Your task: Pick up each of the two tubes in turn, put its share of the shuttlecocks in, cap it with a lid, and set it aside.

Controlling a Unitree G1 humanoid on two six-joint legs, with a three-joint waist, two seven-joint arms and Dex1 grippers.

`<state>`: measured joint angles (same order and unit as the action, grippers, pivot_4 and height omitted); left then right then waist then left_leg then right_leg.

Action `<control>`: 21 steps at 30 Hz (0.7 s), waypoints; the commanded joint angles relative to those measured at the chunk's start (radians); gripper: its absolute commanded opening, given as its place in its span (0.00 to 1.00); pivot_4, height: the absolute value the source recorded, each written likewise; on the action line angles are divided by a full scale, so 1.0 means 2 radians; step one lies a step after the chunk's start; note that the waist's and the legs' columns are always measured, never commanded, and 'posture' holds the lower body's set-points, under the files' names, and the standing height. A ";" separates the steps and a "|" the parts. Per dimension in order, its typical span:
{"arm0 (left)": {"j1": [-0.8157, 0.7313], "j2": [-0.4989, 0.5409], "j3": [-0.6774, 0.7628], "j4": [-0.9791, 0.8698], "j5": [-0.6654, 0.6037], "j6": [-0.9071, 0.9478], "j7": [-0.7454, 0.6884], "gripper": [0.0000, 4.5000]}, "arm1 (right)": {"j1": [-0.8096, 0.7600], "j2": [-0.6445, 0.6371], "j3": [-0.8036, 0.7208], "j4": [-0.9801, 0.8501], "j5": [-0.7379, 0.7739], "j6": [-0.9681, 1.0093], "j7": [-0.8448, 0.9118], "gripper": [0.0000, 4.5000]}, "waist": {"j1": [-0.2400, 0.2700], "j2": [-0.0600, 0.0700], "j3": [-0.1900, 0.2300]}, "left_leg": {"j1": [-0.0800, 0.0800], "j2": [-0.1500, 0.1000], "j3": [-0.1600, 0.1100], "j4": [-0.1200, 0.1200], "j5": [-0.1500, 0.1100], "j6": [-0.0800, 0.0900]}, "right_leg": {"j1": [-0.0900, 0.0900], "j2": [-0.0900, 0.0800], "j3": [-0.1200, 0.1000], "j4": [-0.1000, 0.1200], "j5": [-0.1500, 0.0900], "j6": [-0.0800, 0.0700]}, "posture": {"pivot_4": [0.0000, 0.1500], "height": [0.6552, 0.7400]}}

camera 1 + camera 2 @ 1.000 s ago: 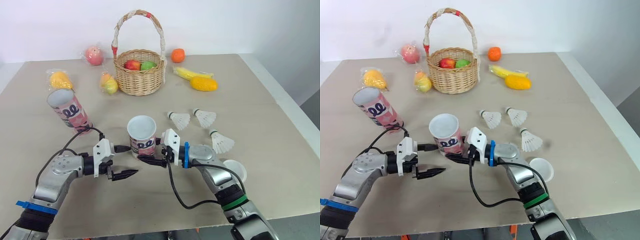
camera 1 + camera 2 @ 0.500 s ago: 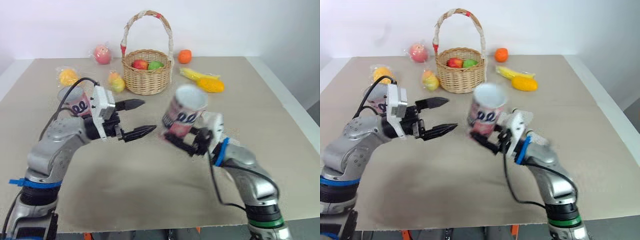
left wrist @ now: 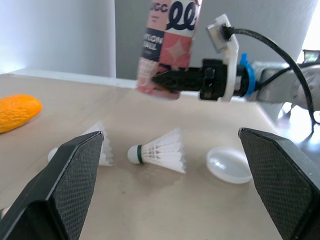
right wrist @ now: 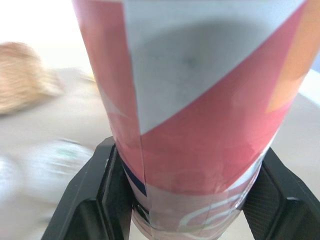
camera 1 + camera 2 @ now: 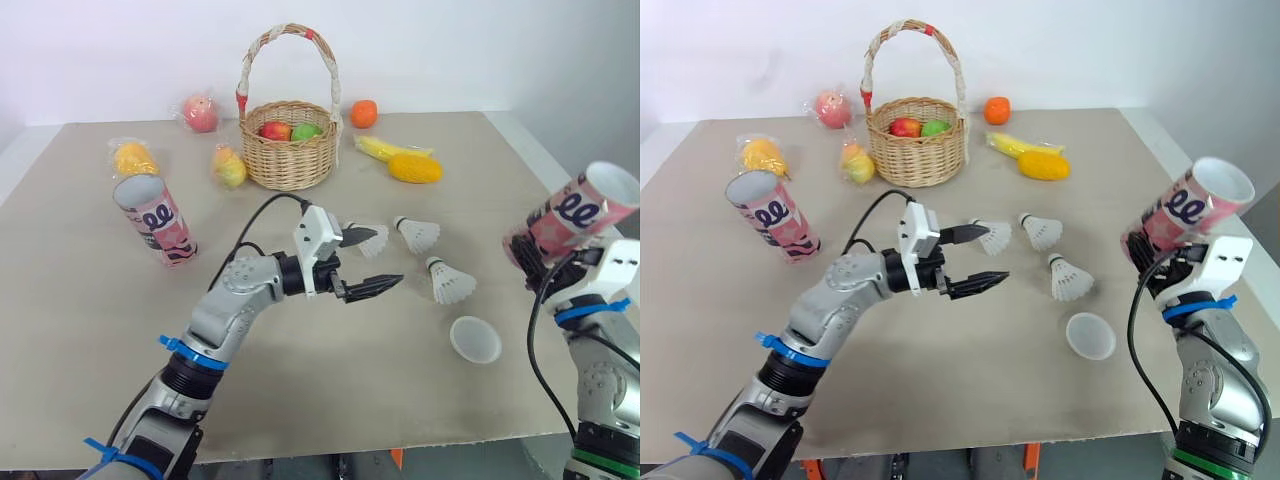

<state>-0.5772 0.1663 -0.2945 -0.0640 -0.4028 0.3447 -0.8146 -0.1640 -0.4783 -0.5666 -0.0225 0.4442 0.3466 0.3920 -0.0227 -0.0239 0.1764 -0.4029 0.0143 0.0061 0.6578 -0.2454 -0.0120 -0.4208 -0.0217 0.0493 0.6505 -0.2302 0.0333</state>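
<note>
The right jaws are clenched round the foot of one tube, holding it clear of the counter at the right edge, mouth tipped up and outward, capped with a lid and being set aside. The left jaws hang spread wide, grasping nothing, close by three shuttlecocks, with a lid near them. The other tube stands far left.

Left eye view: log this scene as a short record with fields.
right gripper: shut on held tube, clear of the table, at the right
shuttlecocks: three, loose on the table
left gripper: open, above the table beside the shuttlecocks
second tube: on the table at the left, upright, uncapped
lid: on the table, near the nearest shuttlecock
</note>
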 commanded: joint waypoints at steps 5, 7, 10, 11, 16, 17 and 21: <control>0.006 -0.020 -0.015 -0.013 0.016 -0.019 -0.004 1.00 | -0.015 0.014 0.000 0.121 -0.040 -0.098 -0.041 0.59 | 0.000 0.002 -0.001 | 0.000 0.000 0.002 0.000 0.000 0.001 | 0.000 0.000 0.002 0.000 0.001 0.001 | 1.00 1.00; 0.012 -0.019 -0.015 -0.017 0.019 -0.016 -0.005 1.00 | -0.012 0.015 0.009 0.134 -0.048 -0.111 -0.042 0.59 | 0.000 0.002 -0.001 | 0.001 0.000 0.003 0.000 0.001 0.001 | 0.000 0.000 0.003 0.000 0.001 0.002 | 1.00 1.00; 0.017 -0.014 -0.014 -0.022 0.021 -0.012 -0.008 1.00 | -0.007 0.017 0.013 0.139 -0.051 -0.125 -0.043 0.79 | 0.000 0.002 -0.001 | 0.001 0.000 0.004 0.000 0.001 0.002 | 0.000 0.000 0.004 -0.001 0.002 0.004 | 1.00 1.00; 0.018 -0.012 -0.013 -0.023 0.021 -0.012 -0.009 1.00 | -0.006 0.018 0.012 0.140 -0.050 -0.127 -0.043 0.87 | 0.001 0.002 -0.001 | 0.001 0.000 0.004 0.001 0.001 0.002 | 0.000 0.000 0.004 -0.001 0.002 0.005 | 1.00 1.00; 0.017 0.001 0.002 -0.017 0.017 -0.011 -0.014 1.00 | 0.035 0.027 -0.003 0.074 -0.028 -0.135 -0.040 0.99 | 0.001 0.003 -0.001 | 0.001 -0.001 0.004 0.001 0.002 0.003 | 0.000 0.000 0.006 -0.001 0.002 0.006 | 1.00 1.00; 0.018 0.005 0.006 -0.016 0.016 -0.010 -0.014 1.00 | 0.047 0.027 -0.005 0.059 -0.025 -0.136 -0.037 0.99 | 0.001 0.003 -0.001 | 0.001 -0.001 0.004 0.001 0.002 0.003 | 0.000 0.000 0.006 -0.001 0.002 0.006 | 1.00 1.00; 0.031 0.033 0.030 -0.014 0.023 -0.018 -0.013 1.00 | 0.099 0.029 -0.030 -0.027 0.019 -0.117 -0.032 0.99 | -0.001 0.003 -0.002 | 0.001 -0.001 0.004 0.001 0.002 0.003 | 0.000 0.000 0.006 -0.001 0.002 0.007 | 1.00 1.00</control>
<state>-0.5222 0.2190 -0.2634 -0.0677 -0.3549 0.3257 -0.8376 0.0154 -0.4104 -0.5753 0.0277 0.4316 0.1047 0.3248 -0.0240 -0.0176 0.1733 -0.4006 0.0128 0.0138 0.6591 -0.2419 -0.0056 -0.4206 -0.0220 0.0638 0.6485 -0.2264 0.0468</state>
